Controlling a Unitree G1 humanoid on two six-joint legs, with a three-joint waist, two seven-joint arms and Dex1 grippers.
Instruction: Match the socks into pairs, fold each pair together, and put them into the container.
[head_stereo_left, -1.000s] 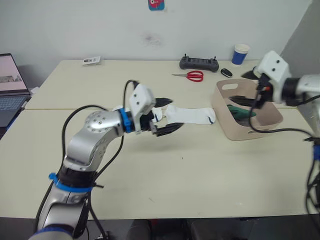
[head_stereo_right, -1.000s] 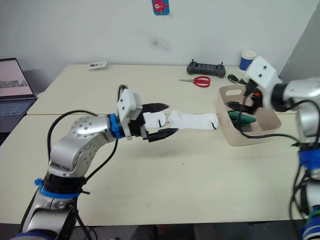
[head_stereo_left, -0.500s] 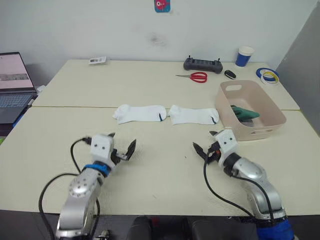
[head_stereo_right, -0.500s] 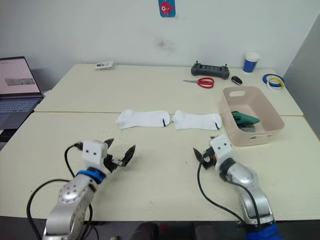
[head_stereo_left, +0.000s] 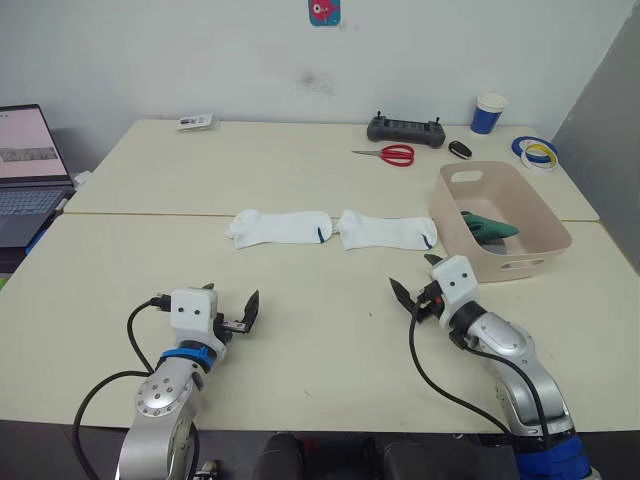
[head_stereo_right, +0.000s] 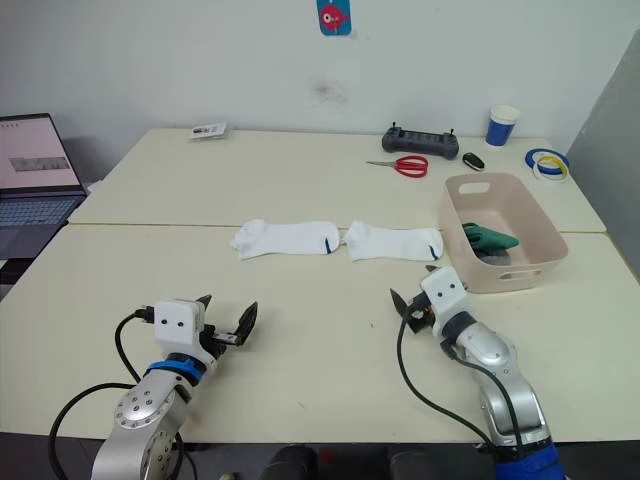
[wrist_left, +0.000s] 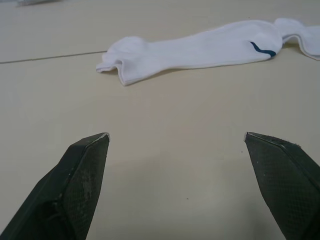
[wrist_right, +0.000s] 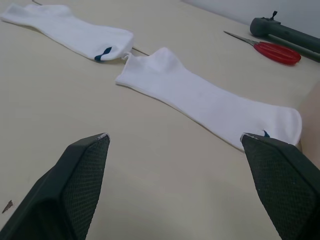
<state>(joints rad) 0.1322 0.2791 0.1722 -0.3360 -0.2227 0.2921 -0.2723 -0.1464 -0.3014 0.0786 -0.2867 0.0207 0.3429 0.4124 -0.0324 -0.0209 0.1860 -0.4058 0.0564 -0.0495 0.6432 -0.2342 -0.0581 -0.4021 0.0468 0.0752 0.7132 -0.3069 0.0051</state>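
Bare bench (head_stereo_left: 320, 350) between each tool and the two white socks (head_stereo_left: 330, 228), straight path ahead of both. Left tool (head_stereo_left: 227, 308) and right tool (head_stereo_left: 412, 293) spread wide, well apart. Container (head_stereo_left: 500, 218) stands beside the right sock's far end; scissors (head_stereo_left: 385, 153), controller (head_stereo_left: 402, 128), cup (head_stereo_left: 489, 112) sit at the far edge.

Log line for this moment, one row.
left gripper open, empty | right gripper open, empty | two white socks flat on table | green sock in container
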